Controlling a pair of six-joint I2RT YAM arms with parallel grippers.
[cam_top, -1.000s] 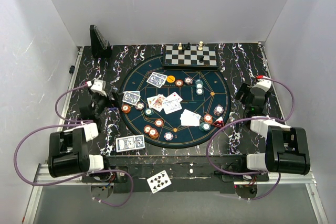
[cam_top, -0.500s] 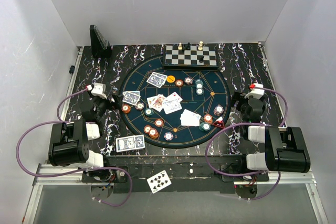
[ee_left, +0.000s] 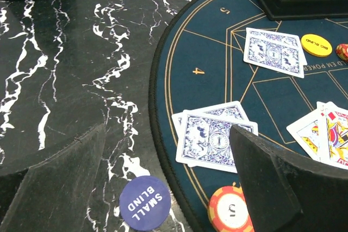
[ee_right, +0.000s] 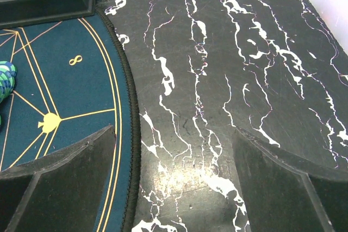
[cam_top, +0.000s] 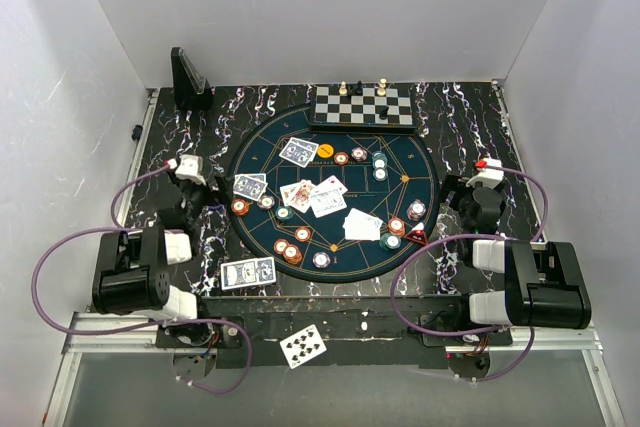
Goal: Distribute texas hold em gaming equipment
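Note:
Poker chips [cam_top: 288,249], face-up cards [cam_top: 318,195] and face-down cards [cam_top: 299,151] are spread over the round dark-blue mat [cam_top: 330,127]. My left gripper [cam_top: 207,197] is open and empty at the mat's left edge. In the left wrist view it [ee_left: 163,188] straddles a blue "SMALL BLIND" disc [ee_left: 144,202] on the marble, an orange chip [ee_left: 231,210] and a face-down pair of cards [ee_left: 215,139]. A yellow disc [ee_left: 316,45] lies farther back. My right gripper [cam_top: 455,192] is open and empty over bare marble [ee_right: 217,107] just right of the mat edge.
A chessboard [cam_top: 362,105] with pieces sits at the mat's far edge. A black stand [cam_top: 188,79] is at the back left. A face-down card pair [cam_top: 248,273] lies off the mat near the front; one face-up card [cam_top: 303,347] lies on the front rail. A red triangular marker [cam_top: 415,235] is near the right gripper.
Both arms drew back slightly toward their bases over the first half second; the right gripper shifted a little left and nearer. Nothing on the table moved.

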